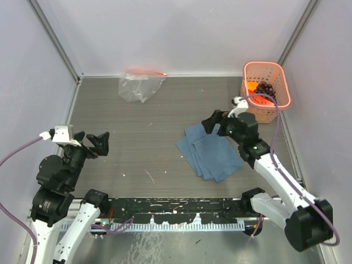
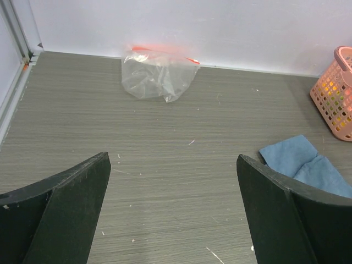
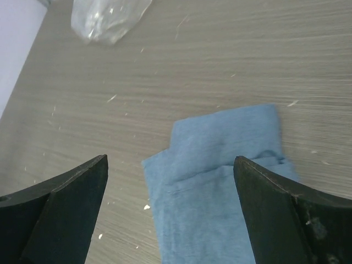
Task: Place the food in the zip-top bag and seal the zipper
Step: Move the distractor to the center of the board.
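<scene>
The clear zip-top bag [image 1: 140,85] lies crumpled at the back of the table, its red-orange zipper [image 1: 146,71] along the far edge; it also shows in the left wrist view [image 2: 157,74] and the right wrist view [image 3: 107,16]. The food sits in the pink basket [image 1: 273,107] at the back right: an orange fruit [image 1: 253,88] and a dark grape bunch [image 1: 267,89]; a green fruit cannot be made out. My left gripper [image 1: 93,144] is open and empty at the left. My right gripper [image 1: 217,122] is open and empty above the blue cloth.
A folded blue cloth [image 1: 209,151] lies right of centre, under the right gripper, also in the right wrist view [image 3: 220,181]. Grey walls close the table at back and sides. The pink basket shows at the left wrist view's right edge [image 2: 335,96].
</scene>
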You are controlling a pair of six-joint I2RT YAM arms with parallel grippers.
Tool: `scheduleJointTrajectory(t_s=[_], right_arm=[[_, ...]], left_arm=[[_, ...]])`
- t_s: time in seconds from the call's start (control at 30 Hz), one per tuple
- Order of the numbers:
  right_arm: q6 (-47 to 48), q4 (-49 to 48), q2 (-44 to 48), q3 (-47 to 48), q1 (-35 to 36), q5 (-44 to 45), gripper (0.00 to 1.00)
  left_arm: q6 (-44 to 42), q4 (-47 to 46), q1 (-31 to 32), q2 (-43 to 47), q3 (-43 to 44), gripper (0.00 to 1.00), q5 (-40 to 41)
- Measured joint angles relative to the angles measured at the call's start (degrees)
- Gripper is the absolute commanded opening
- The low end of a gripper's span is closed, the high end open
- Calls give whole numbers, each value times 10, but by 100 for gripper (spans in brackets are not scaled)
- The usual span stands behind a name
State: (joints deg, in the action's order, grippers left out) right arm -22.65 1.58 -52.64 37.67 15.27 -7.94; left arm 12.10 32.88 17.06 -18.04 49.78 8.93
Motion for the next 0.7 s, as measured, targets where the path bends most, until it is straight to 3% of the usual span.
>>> scheduleJointTrajectory(t_s=[0.47, 0.7], right_arm=[[-1, -16, -220, 78, 207, 123, 100], [-44, 9, -290, 97, 256, 148, 100]], left_arm=[[0, 0, 0, 0, 0, 98, 3], [0, 0, 0, 0, 0, 98, 3]])
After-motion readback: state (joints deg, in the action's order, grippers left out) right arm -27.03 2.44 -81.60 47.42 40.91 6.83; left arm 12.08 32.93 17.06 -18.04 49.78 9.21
